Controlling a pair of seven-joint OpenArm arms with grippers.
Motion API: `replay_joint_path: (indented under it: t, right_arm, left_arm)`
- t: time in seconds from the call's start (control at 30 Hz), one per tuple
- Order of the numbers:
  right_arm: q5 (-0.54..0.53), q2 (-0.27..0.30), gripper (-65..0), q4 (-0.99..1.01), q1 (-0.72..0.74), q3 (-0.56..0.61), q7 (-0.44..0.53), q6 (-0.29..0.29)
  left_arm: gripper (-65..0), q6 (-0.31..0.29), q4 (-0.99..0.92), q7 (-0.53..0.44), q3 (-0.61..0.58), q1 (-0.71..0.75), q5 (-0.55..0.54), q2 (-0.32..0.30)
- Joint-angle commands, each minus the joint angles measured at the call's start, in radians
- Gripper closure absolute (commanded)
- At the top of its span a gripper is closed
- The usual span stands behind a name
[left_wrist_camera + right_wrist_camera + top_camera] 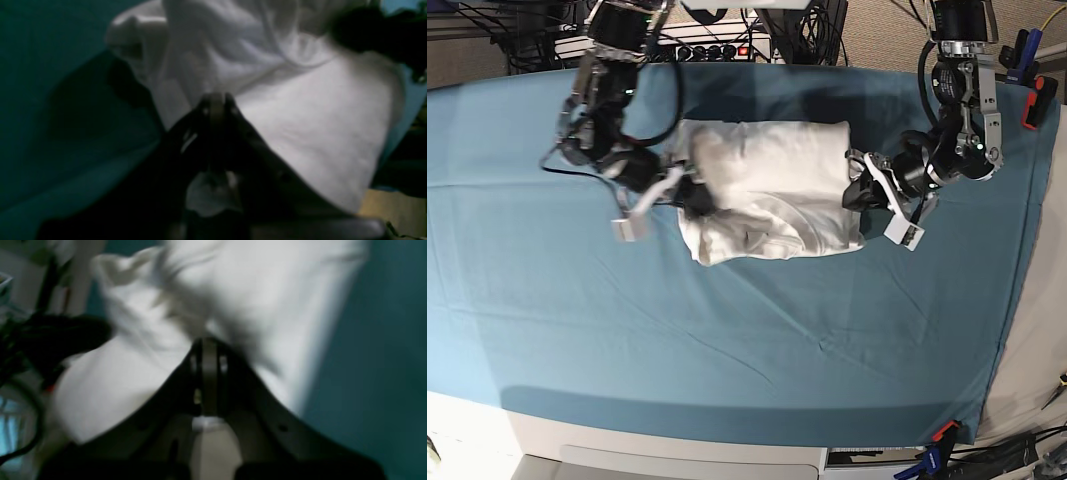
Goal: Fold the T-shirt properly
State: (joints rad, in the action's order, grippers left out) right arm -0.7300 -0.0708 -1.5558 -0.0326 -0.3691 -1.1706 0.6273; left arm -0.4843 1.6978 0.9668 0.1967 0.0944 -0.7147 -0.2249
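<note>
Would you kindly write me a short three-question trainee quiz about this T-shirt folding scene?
1. True or false: the T-shirt lies spread flat at full length on the teal cloth.
2. Which sides of the shirt do the two arms work from in the base view? A) both from the front edge B) one from each end C) both from one end.
3. Fill in: the left gripper and the right gripper both have their jaws ____.

Key: 1 false, it is folded over; 2 B; 3 shut.

Both wrist views are dim and blurred, the T-shirt point(310, 126) smeared soft. The base view is evenly bright and sharp except for the blurred arm at the left, with faint shadows on the cloth point(727, 330) beside the shirt.
</note>
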Motion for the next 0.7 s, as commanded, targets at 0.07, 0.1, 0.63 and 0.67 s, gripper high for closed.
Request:
replay_joint_path:
  t: [0.07,0.1,0.63,0.67]
  right_arm:
    - [-0.003,0.042,0.0,-0.015,0.013,-0.071,0.024,-0.002]
    - [-0.002,0.054,0.0,-0.015,0.013,-0.095,0.026,-0.005]
    - [-0.150,0.399,0.0,-0.251,0.013,-0.508,-0.023,-0.031]
    - [-0.179,0.403,0.0,-0.279,-0.009,-0.544,-0.025,-0.030]
  left_arm:
    - [0.0,-0.005,0.016,-0.026,0.002,-0.012,0.002,-0.011]
    - [0.0,-0.005,0.016,-0.026,0.002,-0.013,0.006,-0.011]
    - [0.0,0.156,0.154,-0.043,0.356,-0.223,0.164,-0.363]
    - [0.0,0.156,0.158,-0.039,0.392,-0.204,0.140,-0.392]
